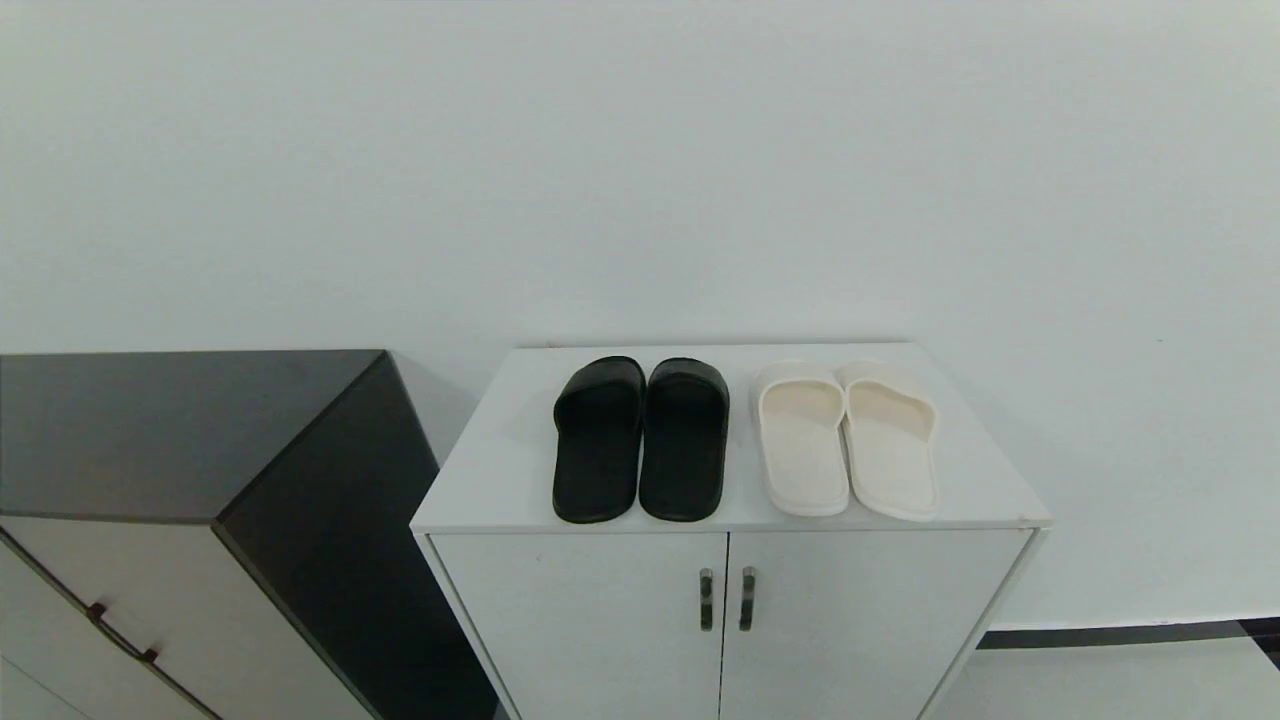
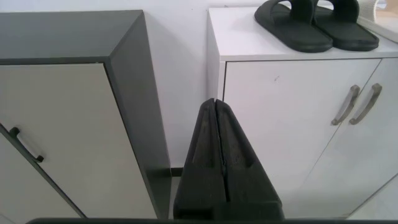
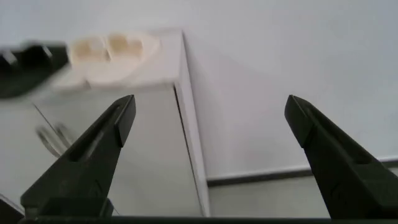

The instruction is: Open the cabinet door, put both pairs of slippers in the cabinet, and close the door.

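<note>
Up on the white cabinet [image 1: 495, 450]: two black slippers [image 1: 640, 440], heels at the front edge, and just beside at their 3 o'clock two cream slippers [image 1: 848, 440]. Two shut doors [image 1: 580, 630] below, two handles [image 1: 707, 598] side by side. Open floor [image 1: 1100, 680] at the cabinet's 3 o'clock; a dark cabinet [image 1: 320, 540] near at 9. Clenched, empty left pincer [image 2: 215, 104]; wide-open, empty right pincer [image 3: 210, 102].

Bright, even, diffuse light, faint soft shadow on wall [image 1: 640, 150] beside cabinet [image 1: 497, 450]
</note>
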Motion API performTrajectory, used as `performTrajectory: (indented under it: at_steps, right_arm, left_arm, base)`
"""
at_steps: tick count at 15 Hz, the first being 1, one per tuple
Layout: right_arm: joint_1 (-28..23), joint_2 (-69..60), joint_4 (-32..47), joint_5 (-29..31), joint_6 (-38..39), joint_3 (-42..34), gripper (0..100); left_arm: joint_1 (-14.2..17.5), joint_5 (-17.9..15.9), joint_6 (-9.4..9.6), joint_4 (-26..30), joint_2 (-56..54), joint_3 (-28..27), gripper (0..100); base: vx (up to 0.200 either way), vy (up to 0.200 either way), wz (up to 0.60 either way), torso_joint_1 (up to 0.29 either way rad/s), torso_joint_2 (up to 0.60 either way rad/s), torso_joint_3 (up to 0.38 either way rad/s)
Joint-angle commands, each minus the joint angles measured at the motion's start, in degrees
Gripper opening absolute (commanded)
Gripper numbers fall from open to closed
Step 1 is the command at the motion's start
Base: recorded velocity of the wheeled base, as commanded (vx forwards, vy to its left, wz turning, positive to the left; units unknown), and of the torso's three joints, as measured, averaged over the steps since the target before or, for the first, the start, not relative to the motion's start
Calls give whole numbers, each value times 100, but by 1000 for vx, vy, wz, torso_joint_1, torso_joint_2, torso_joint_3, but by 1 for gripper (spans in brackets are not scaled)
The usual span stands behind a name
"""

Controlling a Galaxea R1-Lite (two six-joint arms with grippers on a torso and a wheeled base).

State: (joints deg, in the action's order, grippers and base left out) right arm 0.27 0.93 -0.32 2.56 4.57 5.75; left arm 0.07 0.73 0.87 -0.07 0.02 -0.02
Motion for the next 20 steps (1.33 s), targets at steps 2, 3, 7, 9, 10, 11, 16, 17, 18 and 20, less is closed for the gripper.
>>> performTrajectory:
  at_steps: [2,3,7,9,10,11,16,17,18,20]
  right_arm:
    - [228,1604,1016,-379,-26,1824,100]
    - [228,1709,1016,-608,-79,1701,100]
    - [334,3326,577,-1258,-176,1806,100]
    - [870,4363,-390,-1196,167,1894,100]
    - [1186,4847,-707,-1073,404,2035,100]
    - [1634,5313,-891,-766,668,2263,100]
    - [3937,7150,-1041,1098,1696,3547,100]
    - [4297,7457,-1172,1581,1766,3696,100]
    - [4456,7941,-1418,2099,1810,3863,100]
    - [4473,8705,-2034,2671,1784,4109,100]
  left_arm:
    - [1,-3,-34,-1,6,2,0]
    - [1,15,-25,-1,-2,2,0]
    - [1,6,-43,-1,6,2,0]
    - [1,6,-43,-1,6,2,0]
    - [1,6,-43,-1,6,2,0]
    - [1,-3,-43,-1,6,2,0]
    - [1,-20,-34,-1,6,-6,0]
    - [1,-20,-25,-1,6,-6,0]
    - [1,-12,-34,-1,-2,2,0]
    - [-7,-12,-34,-1,6,-6,0]
  base:
    - [0,0,0,0,0,0]
    - [0,0,0,0,0,0]
    - [0,0,0,0,0,0]
    - [0,0,0,0,0,0]
    - [0,0,0,0,0,0]
    - [0,0,0,0,0,0]
    - [0,0,0,0,0,0]
    - [0,0,0,0,0,0]
    - [0,0,0,0,0,0]
    - [0,0,0,0,0,0]
